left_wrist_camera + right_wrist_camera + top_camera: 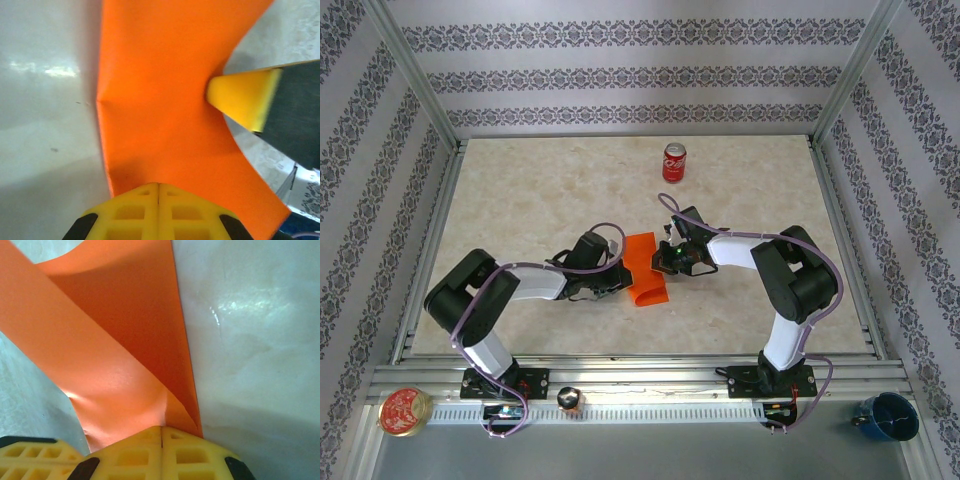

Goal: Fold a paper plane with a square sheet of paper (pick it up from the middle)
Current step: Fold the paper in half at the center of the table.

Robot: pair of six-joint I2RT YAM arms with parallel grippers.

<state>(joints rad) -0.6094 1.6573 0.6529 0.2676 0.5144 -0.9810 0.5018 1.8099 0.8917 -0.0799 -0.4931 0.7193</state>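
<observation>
The square sheet of paper (642, 268) is bright orange and bowed into a curve, held between both grippers just above the tabletop. My left gripper (617, 277) pinches its left edge; in the left wrist view its yellow jaws (158, 185) are pressed together on the sheet (165, 100). My right gripper (665, 258) pinches the opposite edge, and one of its yellow fingertips (240, 97) shows against the paper. In the right wrist view the jaws (161, 429) are closed on the sheet (110, 355), which curls up and over into two layers.
A red soda can (674, 162) stands upright at the back of the marble table (520, 210). On the near rail sit a round tin (404, 411), a small dark object (568, 401) and a blue cup (887, 417). Metal frame posts edge the table.
</observation>
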